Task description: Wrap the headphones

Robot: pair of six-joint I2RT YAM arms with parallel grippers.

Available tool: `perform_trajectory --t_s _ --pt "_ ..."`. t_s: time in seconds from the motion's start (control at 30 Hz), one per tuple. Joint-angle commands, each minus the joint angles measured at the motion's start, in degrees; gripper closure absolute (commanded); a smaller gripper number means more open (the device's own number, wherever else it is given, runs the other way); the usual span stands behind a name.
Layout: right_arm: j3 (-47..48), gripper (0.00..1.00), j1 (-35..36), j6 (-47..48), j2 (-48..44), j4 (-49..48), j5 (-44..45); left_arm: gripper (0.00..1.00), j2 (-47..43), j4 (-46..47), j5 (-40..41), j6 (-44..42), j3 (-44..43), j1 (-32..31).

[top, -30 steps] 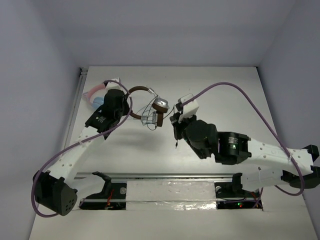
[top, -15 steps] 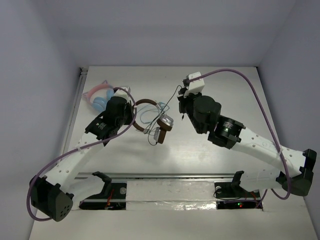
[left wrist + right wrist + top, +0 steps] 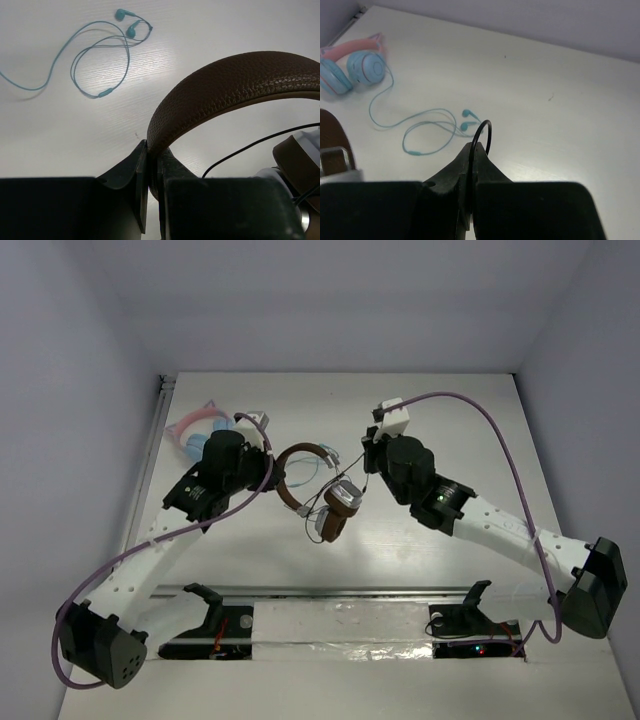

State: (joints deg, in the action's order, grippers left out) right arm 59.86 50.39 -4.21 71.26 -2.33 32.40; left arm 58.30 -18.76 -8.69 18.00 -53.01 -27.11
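Note:
The headphones hang above the table, with their brown headband (image 3: 297, 462) (image 3: 235, 80) arching to the right of my left gripper (image 3: 270, 468) (image 3: 152, 156). That gripper is shut on the band's middle. The two silver ear cups with brown pads (image 3: 338, 508) (image 3: 295, 165) dangle below it. A thin black cable (image 3: 345, 483) (image 3: 260, 145) runs from the cups up to my right gripper (image 3: 368, 458) (image 3: 473, 148). The right gripper is shut on the cable, and a small loop of it (image 3: 485, 131) sticks out past the tips.
Thin teal earbuds (image 3: 322, 457) (image 3: 100, 60) (image 3: 427, 132) lie on the table under the headband. Pink-and-blue cat-ear headphones (image 3: 195, 430) (image 3: 355, 65) lie at the far left. A metal rail (image 3: 340, 592) runs along the near edge between the arm bases.
My right gripper has swung from the near middle up toward the far side, drawing the cable with it. The ear cups have dropped lower and nearer. The left gripper keeps its hold on the headband.

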Motion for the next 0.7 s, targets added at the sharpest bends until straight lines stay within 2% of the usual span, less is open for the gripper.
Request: perform_trajectory --t_s 0.0,0.13,0.23,0.43,0.67 --pt "-3.77 1.0 -2.05 -4.93 -3.41 -6.1 -5.23 1.0 -1.18 5.66 -9.66 2.21 -2.97 2.41" --pt "-8.08 1.0 -2.05 -9.14 -3.5 -8.39 -8.49 1.0 -0.74 8.91 -18.35 4.14 -2.62 5.75" --pt "-11.6 1.0 -2.75 -12.66 -3.76 -10.76 -11.74 1.0 -0.65 10.84 -21.8 6.43 -2.8 7.95" --pt "-16.95 0.98 -3.81 -18.2 -3.94 -15.15 -19.65 1.0 -0.91 12.43 -23.12 9.33 -5.17 9.18" --pt "-23.2 0.84 -3.81 -23.3 -2.54 -25.87 -24.49 1.0 -0.56 16.3 -26.64 14.43 -5.78 9.18"
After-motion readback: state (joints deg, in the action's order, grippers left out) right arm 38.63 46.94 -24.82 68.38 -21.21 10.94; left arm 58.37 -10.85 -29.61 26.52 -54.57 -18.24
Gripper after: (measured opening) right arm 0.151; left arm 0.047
